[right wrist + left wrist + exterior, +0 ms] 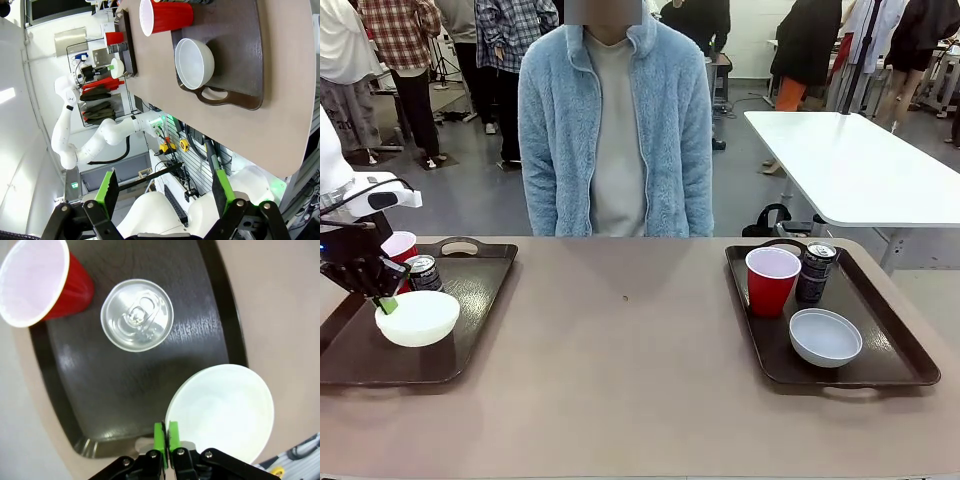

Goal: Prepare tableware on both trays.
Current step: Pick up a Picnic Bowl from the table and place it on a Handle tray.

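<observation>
Pinching white bowl (222,412) rim, left fingers (159,436) closed, right fingers (109,187) spread

Looks like a robotics lab or demo hall: white robot arm (67,125) with cabling at left of the right wrist frame, white folding table (855,165) at upper right of the front frame, people standing about on grey floor (470,190) behind.
</observation>
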{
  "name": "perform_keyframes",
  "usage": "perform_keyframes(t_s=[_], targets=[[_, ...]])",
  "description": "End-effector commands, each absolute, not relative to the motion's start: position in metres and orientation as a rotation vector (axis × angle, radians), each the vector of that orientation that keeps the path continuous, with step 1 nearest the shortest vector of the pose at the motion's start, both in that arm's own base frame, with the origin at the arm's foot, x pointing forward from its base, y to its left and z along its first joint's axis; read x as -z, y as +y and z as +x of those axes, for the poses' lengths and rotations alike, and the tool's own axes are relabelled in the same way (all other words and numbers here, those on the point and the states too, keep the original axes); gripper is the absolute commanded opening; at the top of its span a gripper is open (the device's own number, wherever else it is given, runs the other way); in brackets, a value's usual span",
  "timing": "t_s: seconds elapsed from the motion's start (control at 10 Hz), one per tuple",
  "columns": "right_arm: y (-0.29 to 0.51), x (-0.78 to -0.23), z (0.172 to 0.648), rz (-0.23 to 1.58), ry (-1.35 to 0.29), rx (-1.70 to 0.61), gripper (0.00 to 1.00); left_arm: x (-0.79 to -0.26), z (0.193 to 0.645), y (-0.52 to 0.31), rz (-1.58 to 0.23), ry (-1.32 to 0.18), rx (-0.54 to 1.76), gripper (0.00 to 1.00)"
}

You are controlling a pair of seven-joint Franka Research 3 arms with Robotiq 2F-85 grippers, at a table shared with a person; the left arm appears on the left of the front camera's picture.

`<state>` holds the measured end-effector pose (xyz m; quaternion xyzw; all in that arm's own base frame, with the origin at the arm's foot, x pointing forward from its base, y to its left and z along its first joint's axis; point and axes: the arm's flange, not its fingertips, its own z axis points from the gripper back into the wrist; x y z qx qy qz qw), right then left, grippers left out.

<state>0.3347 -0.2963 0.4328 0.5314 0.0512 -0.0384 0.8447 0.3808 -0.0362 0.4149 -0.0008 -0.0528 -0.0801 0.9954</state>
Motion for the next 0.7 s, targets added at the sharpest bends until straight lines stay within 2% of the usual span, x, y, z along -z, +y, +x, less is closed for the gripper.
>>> perform_keyframes(t_s=[0.0, 0.6], targets=[[-0.294, -0.435, 0.333, 1.121, 0.112, 0.093, 0.97, -0.391, 0.367, -0.035, 0.028, -0.112, 0.194, 0.04], [-0.294, -0.435, 0.333, 1.121, 0.112, 0.093, 0.97, -0.358, 0.372, -0.04, 0.081, -0.095, 0.197, 0.04]])
